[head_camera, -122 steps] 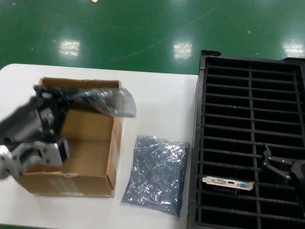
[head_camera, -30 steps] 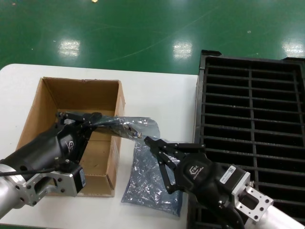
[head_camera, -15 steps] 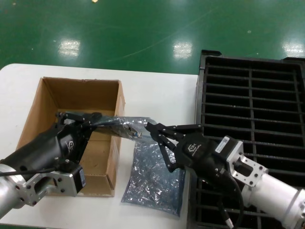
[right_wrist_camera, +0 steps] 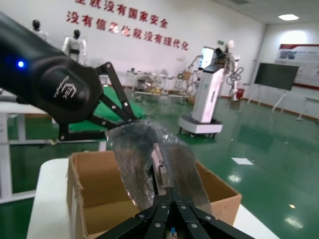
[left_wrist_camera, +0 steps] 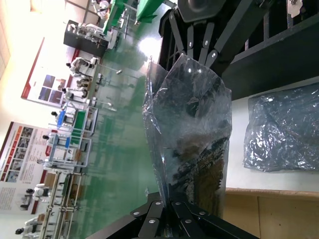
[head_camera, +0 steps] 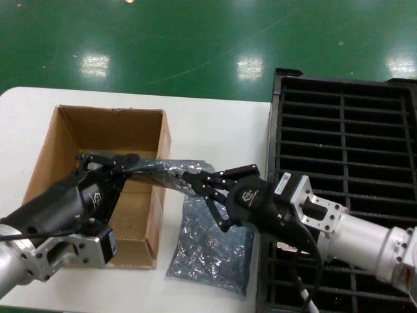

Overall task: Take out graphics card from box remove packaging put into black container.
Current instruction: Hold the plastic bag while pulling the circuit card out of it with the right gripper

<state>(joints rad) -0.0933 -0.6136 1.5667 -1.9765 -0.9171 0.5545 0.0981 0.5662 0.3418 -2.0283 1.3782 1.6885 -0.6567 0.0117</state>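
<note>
Beside the box, right tool, newly arrived, pinches the bagged graphics card; left tool grips the packaging.

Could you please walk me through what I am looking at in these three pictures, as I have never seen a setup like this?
This is a two-armed robot. One picture looks down from its head; the other two come from cameras on its wrists. On the white table stand a cardboard box and a black slotted container; an empty silvery bag lies between them. The left gripper holds one end of a bagged graphics card above the box's edge. The right gripper has closed on the bag's other end, apparently to pull the packaging off.
</note>
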